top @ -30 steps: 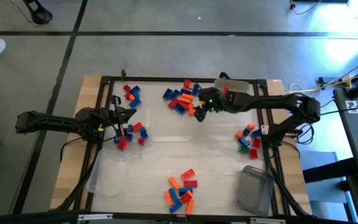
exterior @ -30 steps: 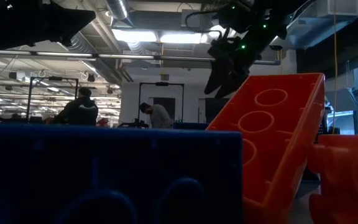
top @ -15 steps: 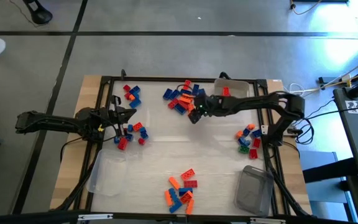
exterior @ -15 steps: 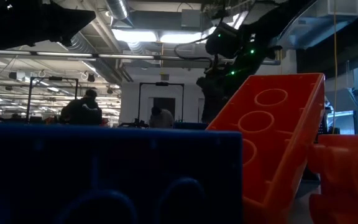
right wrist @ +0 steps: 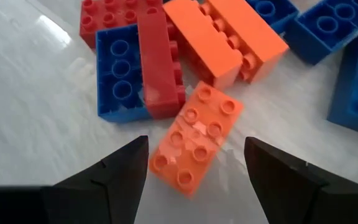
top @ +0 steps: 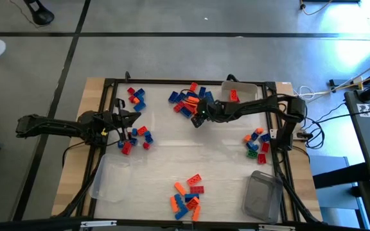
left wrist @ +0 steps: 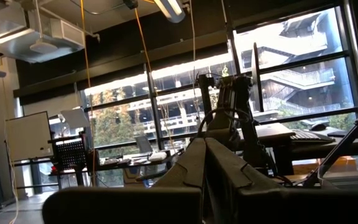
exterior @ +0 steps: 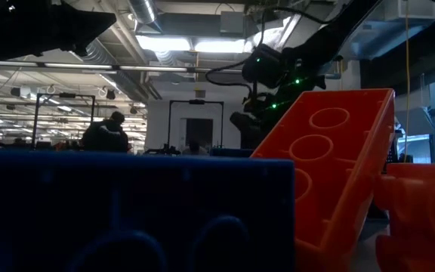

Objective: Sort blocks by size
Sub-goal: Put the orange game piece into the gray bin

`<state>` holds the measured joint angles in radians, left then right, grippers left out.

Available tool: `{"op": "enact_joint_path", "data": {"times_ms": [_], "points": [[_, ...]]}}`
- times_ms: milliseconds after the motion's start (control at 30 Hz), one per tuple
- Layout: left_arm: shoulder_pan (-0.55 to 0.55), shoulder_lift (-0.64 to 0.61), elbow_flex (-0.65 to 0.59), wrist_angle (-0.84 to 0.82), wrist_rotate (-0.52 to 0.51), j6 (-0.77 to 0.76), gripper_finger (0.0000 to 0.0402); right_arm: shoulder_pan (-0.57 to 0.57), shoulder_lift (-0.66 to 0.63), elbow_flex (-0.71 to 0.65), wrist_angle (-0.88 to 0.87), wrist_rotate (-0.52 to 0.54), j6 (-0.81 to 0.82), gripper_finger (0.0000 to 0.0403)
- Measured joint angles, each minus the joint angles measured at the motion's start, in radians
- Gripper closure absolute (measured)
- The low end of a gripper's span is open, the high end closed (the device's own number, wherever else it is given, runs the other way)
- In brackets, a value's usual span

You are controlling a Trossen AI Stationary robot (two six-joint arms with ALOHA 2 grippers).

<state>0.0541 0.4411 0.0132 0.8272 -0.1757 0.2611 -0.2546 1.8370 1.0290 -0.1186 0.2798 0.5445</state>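
Table (top: 172, 154) comes first for us — a pale work surface inside a dark frame, with both arms reaching in from the sides. On it we see three clear tubs: one at the far edge (top: 246, 90) with a red brick in it, one near the front left corner (top: 111, 183), and one near the front right corner (top: 262, 196).

Next we take the arms. Our left arm lies along the left side, its gripper (top: 135, 117) raised with fingers pressed together well above the table; from its wrist we see only the dark joined fingers and the room's windows. Our right arm stretches across from the right, and its gripper (top: 198, 119) hangs at the near edge of the far-centre pile (top: 188, 99), fingers spread wide and holding nothing.

The blocks lie in groups — red, orange and blue — at the far left (top: 135, 96), the far centre, the left, the right (top: 257, 142) with one green, and the front centre (top: 188, 196).

Smallest, in the right wrist view, we see an orange eight-stud brick (right wrist: 197, 137) lying flat between the spread fingertips (right wrist: 124, 167), untouched, just beside a red brick (right wrist: 157, 62) lying over a blue one (right wrist: 118, 78).
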Motion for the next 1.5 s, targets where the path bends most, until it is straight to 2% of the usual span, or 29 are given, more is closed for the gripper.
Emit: {"op": "enact_joint_path", "data": {"times_ms": [300, 800, 933, 1233, 1367, 1500], "points": [[0.000, 0.000, 0.000, 0.000, 0.000, 0.000, 0.0402, 0.000, 0.066, 0.000, 0.060, 0.000, 0.000, 0.0139], [0.000, 0.000, 0.000, 0.000, 0.000, 0.000, 0.0402, -0.001, 0.066, 0.000, 0.037, 0.023, -0.052, 0.0141], [0.000, 0.000, 0.000, 0.000, 0.000, 0.000, 0.0402, -0.001, 0.066, 0.000, 0.030, 0.023, -0.053, 0.0166], [0.000, 0.000, 0.000, 0.000, 0.000, 0.000, 0.0402, 0.000, 0.064, 0.001, -0.014, 0.034, -0.071, 0.0262], [0.000, 0.000, 0.000, 0.000, 0.000, 0.000, 0.0402, -0.001, 0.063, 0.002, -0.016, 0.035, -0.079, 0.0262], [0.000, 0.000, 0.000, 0.000, 0.000, 0.000, 0.0402, -0.001, 0.061, 0.002, -0.032, 0.035, -0.082, 0.0241]]}}
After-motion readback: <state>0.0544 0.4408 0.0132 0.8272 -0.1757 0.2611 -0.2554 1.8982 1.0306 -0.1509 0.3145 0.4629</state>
